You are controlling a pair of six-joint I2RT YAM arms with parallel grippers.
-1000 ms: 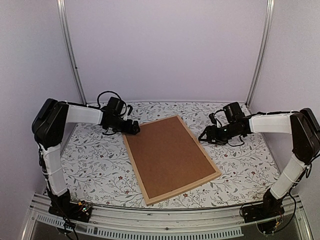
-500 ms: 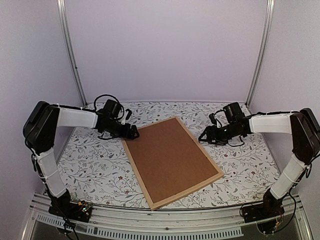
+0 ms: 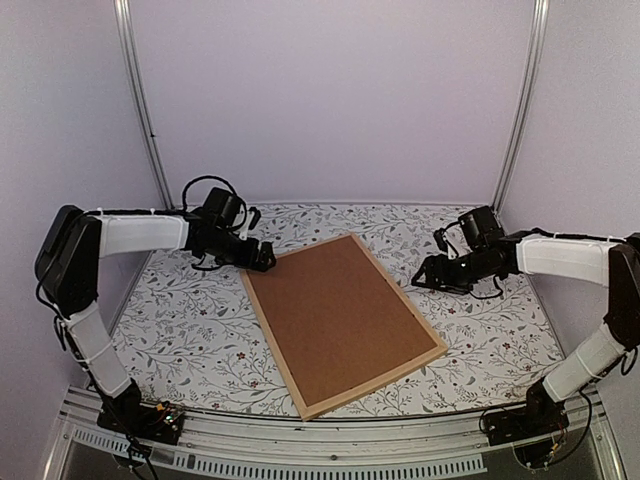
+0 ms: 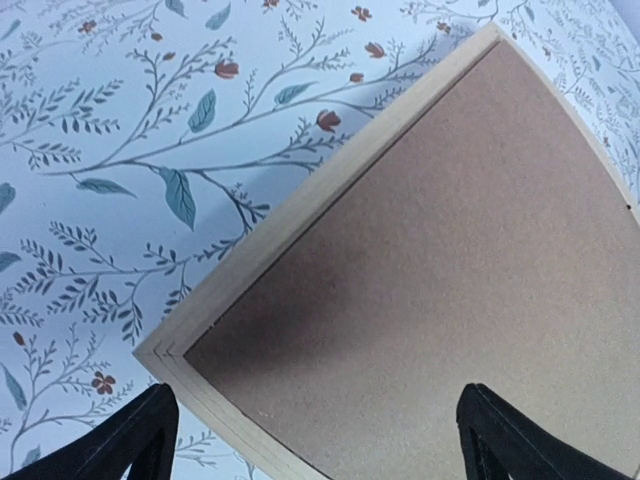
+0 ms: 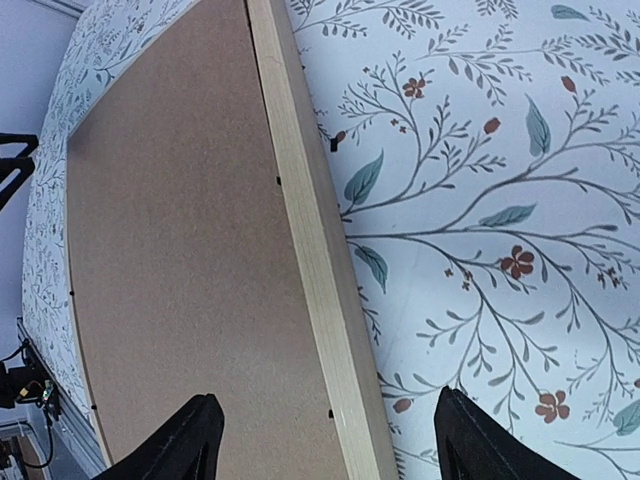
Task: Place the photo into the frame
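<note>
Left gripper [image 3: 268, 258], jaws spread wide and holding nothing, hovers at the far left corner of the frame [image 3: 375, 382], which lies flat and face down on the flowered tablecloth [image 3: 190, 330] in the middle of the table, turned at an angle to the table's edges. A plain brown backing board [image 3: 340, 320] fills the frame, with only the light wooden strips showing around it. In the left wrist view, that corner sits just beyond the tip of the left black finger, and a soft shadow falls across the board beside it. Right gripper [image 3: 420, 278], also parted and empty, hangs low just beside the frame's right long side near its middle. Seen from the right wrist, the pale wooden strip runs between its fingers [image 5: 190, 440]. Whether either gripper touches the wood cannot be told.
</note>
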